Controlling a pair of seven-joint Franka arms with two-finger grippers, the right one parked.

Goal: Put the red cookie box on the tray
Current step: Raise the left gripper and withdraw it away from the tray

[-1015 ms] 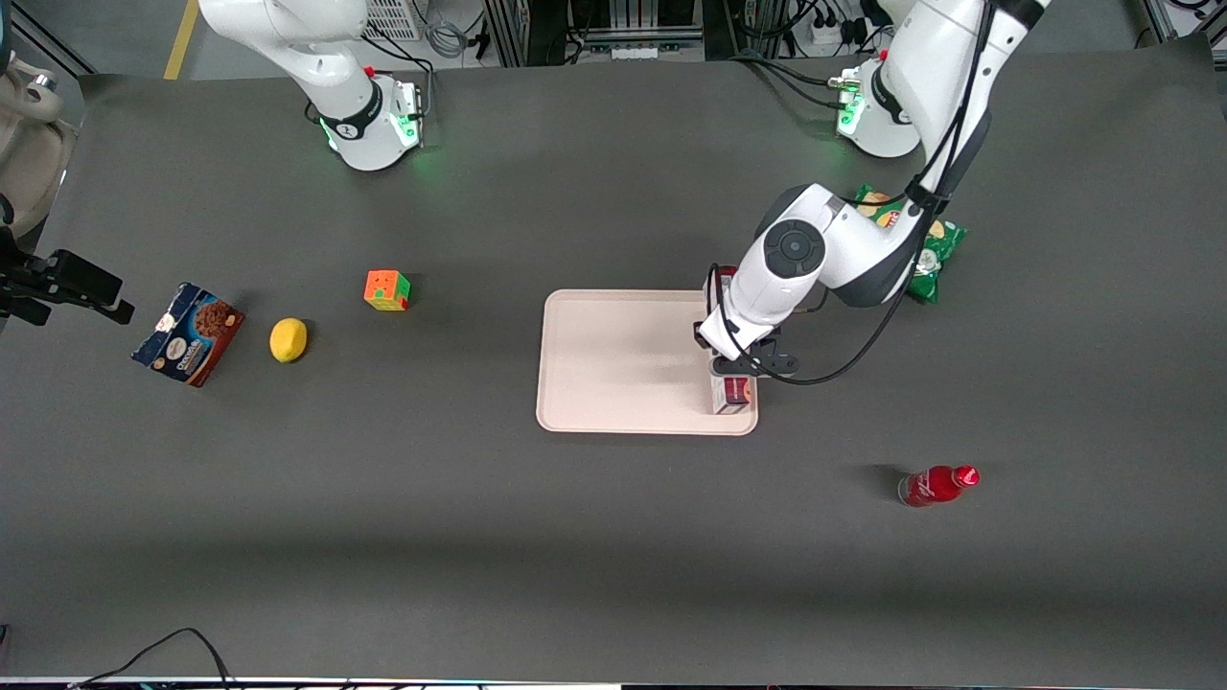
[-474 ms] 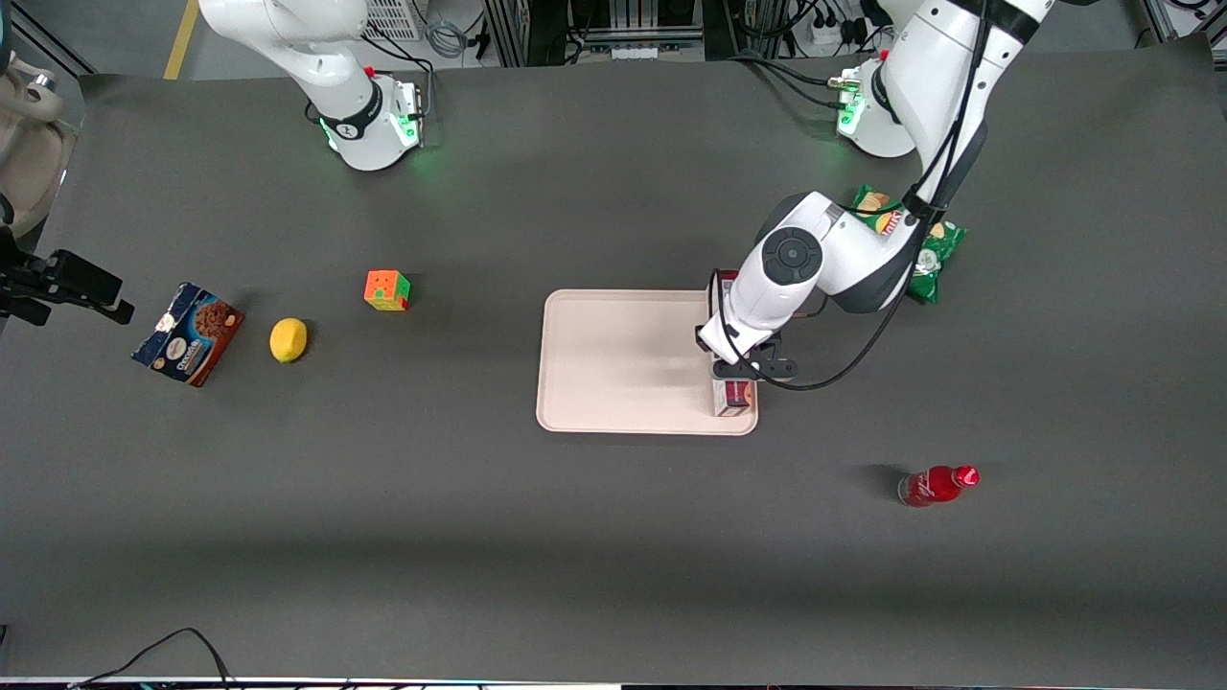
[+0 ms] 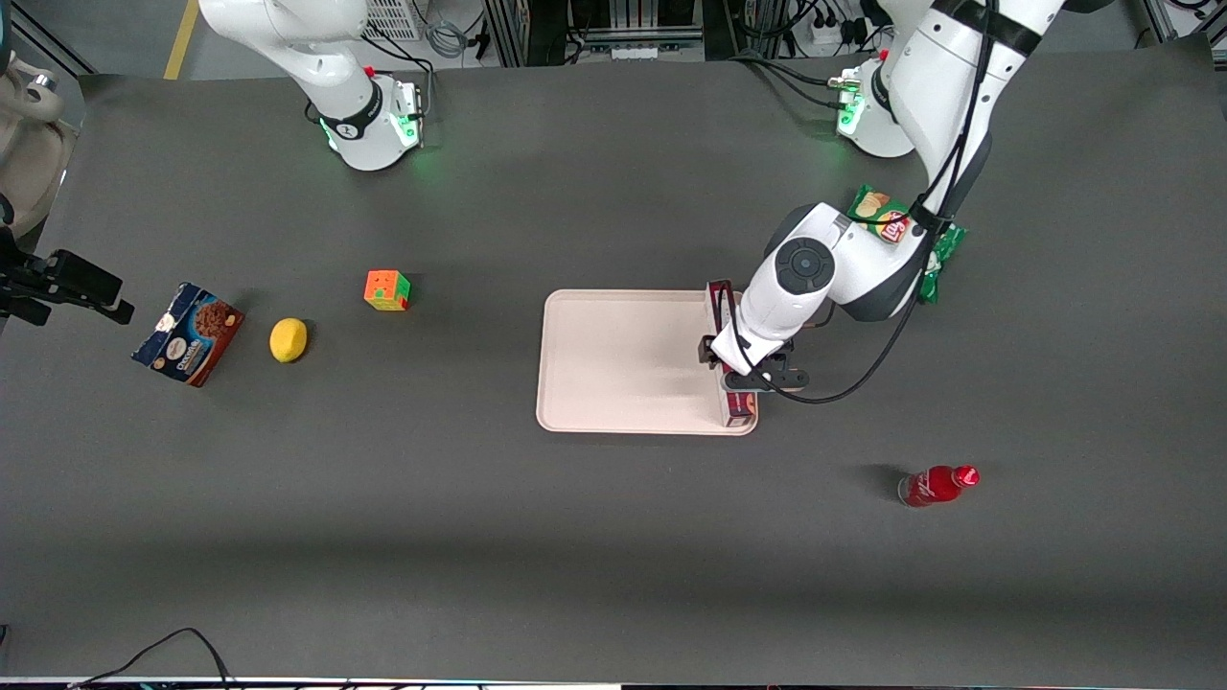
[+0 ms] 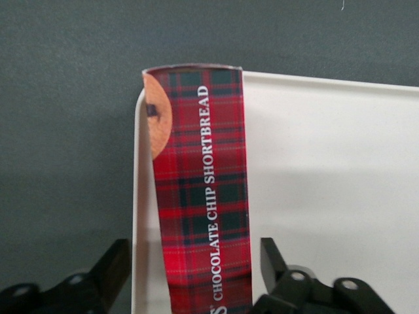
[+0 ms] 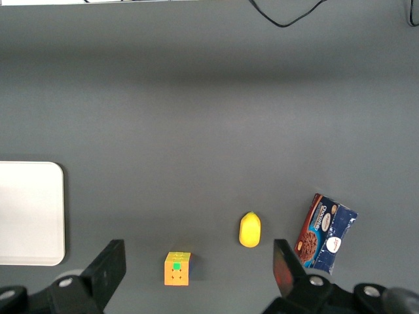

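Red cookie box point(image 4: 201, 196): one, lying on the tray point(image 3: 613, 364) along the rim nearest the working arm.
Gripper point(image 4: 196, 278): one, fingers spread either side of the box, apart from it, gripping nothing.
Others: one lemon point(image 3: 288, 339), one red bottle point(image 3: 935, 485).

Your left arm reaches from its base toward the front camera, elbow bent, wrist angled downward. Your gripper point(image 3: 746, 376) sits low, its two fingers point(image 4: 273, 258) spread apart with clear gaps inside each one.
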